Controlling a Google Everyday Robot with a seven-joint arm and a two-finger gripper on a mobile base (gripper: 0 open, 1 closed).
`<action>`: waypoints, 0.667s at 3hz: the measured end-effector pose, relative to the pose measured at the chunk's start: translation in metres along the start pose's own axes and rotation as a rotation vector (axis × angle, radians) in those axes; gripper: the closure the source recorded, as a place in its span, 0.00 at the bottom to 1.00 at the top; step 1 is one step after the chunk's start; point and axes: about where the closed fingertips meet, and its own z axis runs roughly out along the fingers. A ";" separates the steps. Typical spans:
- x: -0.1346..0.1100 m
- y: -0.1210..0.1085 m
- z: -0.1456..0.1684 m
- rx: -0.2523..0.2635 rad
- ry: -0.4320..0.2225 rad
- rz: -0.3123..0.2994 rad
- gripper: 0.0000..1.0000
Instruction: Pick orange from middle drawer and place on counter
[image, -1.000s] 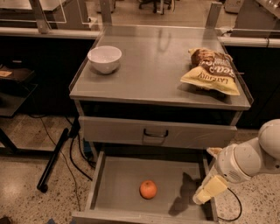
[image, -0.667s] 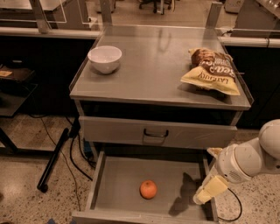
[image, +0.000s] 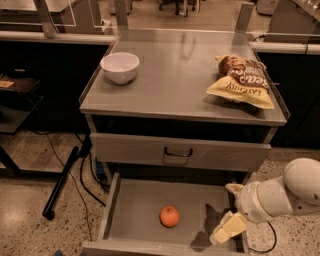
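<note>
The orange (image: 169, 216) lies on the floor of the open middle drawer (image: 132, 210), near its middle and towards the front. My gripper (image: 231, 209) hangs at the drawer's right side, to the right of the orange and apart from it. Its two pale fingers stand spread, open and empty. The white arm comes in from the right edge. The counter (image: 175, 82) is the grey top of the cabinet above.
A white bowl (image: 120, 66) stands at the counter's left side. A chip bag (image: 240, 81) lies at its right. The upper drawer (image: 177, 152) with a black handle is closed. Cables and a black pole lie on the floor to the left.
</note>
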 end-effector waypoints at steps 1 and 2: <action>0.018 0.006 0.046 -0.072 -0.042 -0.010 0.00; 0.018 0.007 0.047 -0.073 -0.043 -0.009 0.00</action>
